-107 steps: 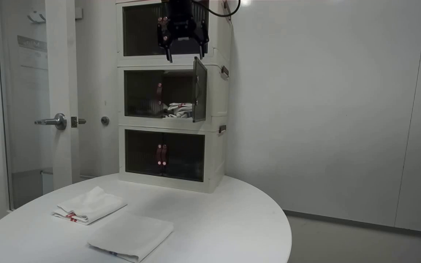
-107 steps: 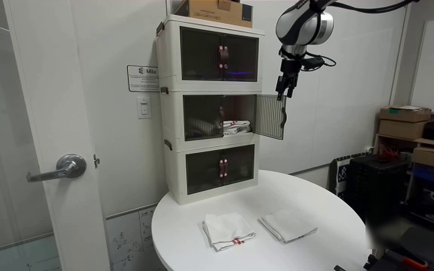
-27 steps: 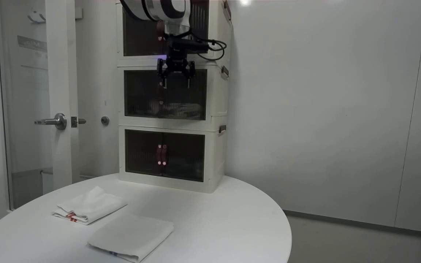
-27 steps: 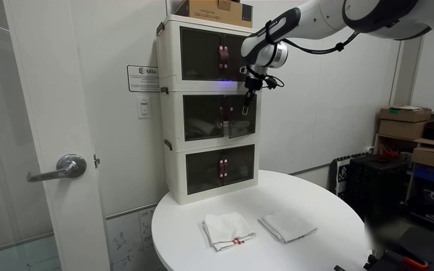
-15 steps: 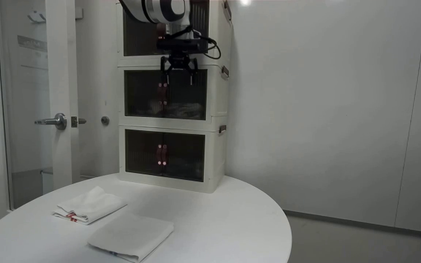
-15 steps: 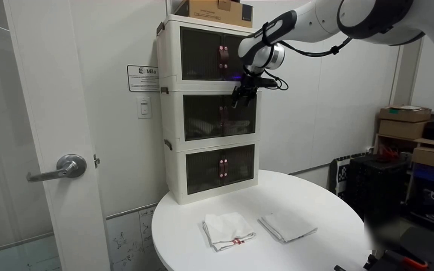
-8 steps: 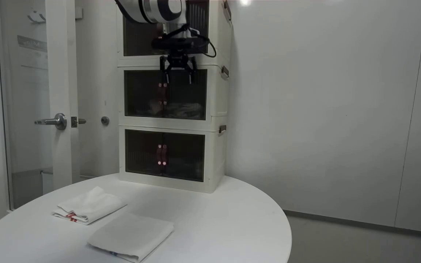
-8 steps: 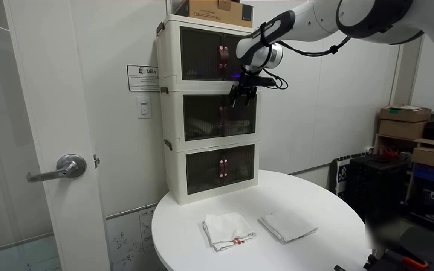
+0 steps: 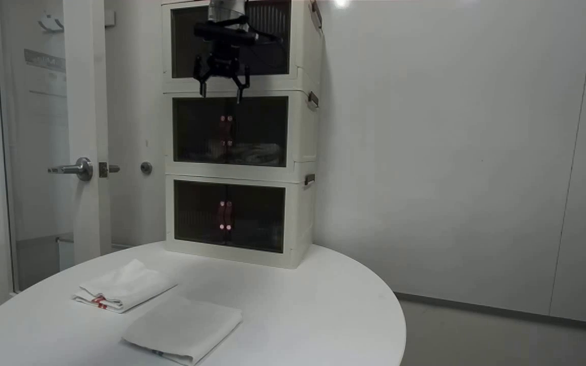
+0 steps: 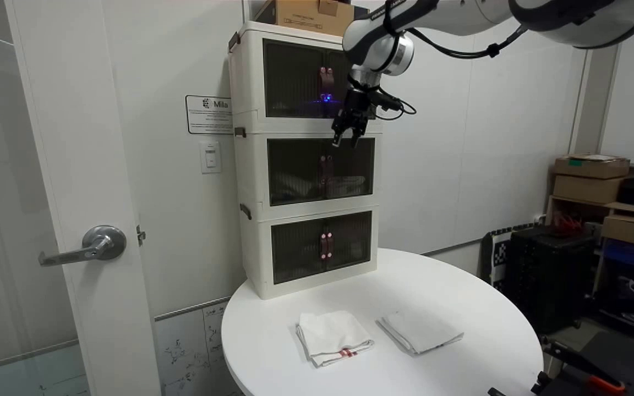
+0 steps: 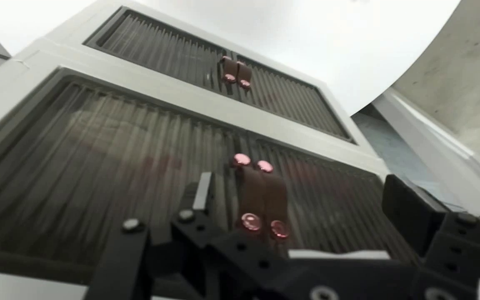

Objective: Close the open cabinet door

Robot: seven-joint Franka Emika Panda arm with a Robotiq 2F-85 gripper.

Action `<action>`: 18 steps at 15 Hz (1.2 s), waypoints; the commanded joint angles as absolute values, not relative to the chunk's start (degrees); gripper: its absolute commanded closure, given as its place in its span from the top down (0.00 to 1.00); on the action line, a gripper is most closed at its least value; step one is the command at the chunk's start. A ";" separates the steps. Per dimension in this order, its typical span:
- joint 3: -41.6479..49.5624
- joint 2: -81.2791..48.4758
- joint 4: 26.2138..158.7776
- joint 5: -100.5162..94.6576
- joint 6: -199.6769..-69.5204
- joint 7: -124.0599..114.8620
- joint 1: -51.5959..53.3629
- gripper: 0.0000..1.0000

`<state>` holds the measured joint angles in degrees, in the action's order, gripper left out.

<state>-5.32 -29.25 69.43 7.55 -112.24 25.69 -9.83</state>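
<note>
The cabinet door, a dark see-through panel, is the right-hand panel of the middle tier in both exterior views point(image 9: 260, 127) point(image 10: 353, 170). It lies flush with the front of the white cabinet point(image 9: 304, 132), beside its twin panel. In the wrist view the door point(image 11: 98, 166) fills the left, and the paired brown strap handles point(image 11: 263, 193) meet side by side. My gripper point(image 9: 221, 95) is open and empty, its fingers apart. It hangs in front of the cabinet near the top of the middle tier, also in an exterior view point(image 10: 345, 142) and the wrist view point(image 11: 298, 187).
Two folded white cloths point(image 9: 125, 284) point(image 9: 183, 325) lie on the round white table point(image 9: 323, 305) before the cabinet. A cardboard box point(image 10: 311, 21) sits on top of the cabinet. A white room door with a lever handle point(image 10: 97, 246) stands beside it.
The cabinet door stood wide open 7.1 s ago, was slightly ajar 1.8 s ago, and is now flush. Over the last half second my open gripper has risen and shifted toward the twin panel's side.
</note>
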 commanded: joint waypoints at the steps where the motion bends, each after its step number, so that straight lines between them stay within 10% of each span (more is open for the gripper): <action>1: -7.49 -26.16 70.69 8.10 -106.10 27.28 -8.53 1.00; 18: -3.12 -6.55 98.20 1.46 -112.82 -5.79 2.14 1.00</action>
